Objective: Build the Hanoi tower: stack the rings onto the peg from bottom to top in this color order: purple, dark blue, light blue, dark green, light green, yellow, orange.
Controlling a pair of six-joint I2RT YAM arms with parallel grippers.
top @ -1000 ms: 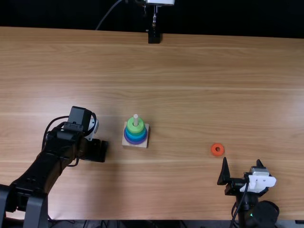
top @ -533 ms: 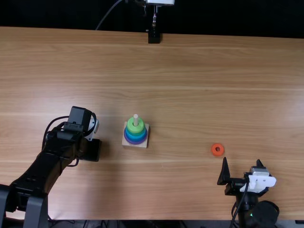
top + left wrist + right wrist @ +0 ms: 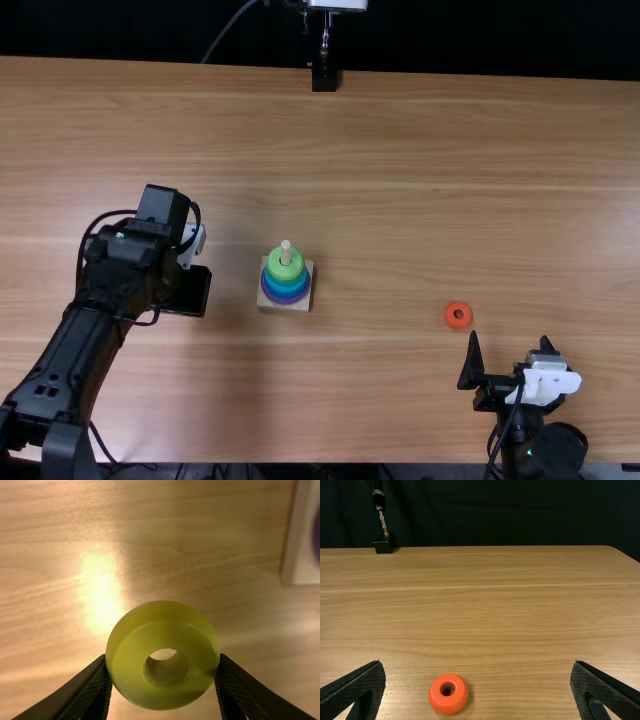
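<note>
In the top view my left gripper (image 3: 190, 292) is left of the peg base (image 3: 298, 302). The left wrist view has this gripper (image 3: 164, 667) shut on the yellow ring (image 3: 162, 680), its hole facing the camera, above the table. On the peg (image 3: 286, 252), a light green ring (image 3: 287, 268) tops a blue part of the stack (image 3: 286, 284), with a purple ring (image 3: 286, 299) lowest. Near the right arm, my right gripper (image 3: 510, 358) stands open, holding nothing; in its wrist view the gripper (image 3: 478, 672) has the orange ring (image 3: 448, 694) flat on the table beyond it.
A black stand (image 3: 324, 78) is at the table's far edge. The wooden table (image 3: 400, 200) stretches between the peg base and the orange ring (image 3: 458, 315). In the left wrist view, a corner of the peg base (image 3: 300, 555) shows at one side.
The left gripper has moved slightly toward the table's far side and up from the table, with the yellow ring. The right arm and the stack are where they were.
</note>
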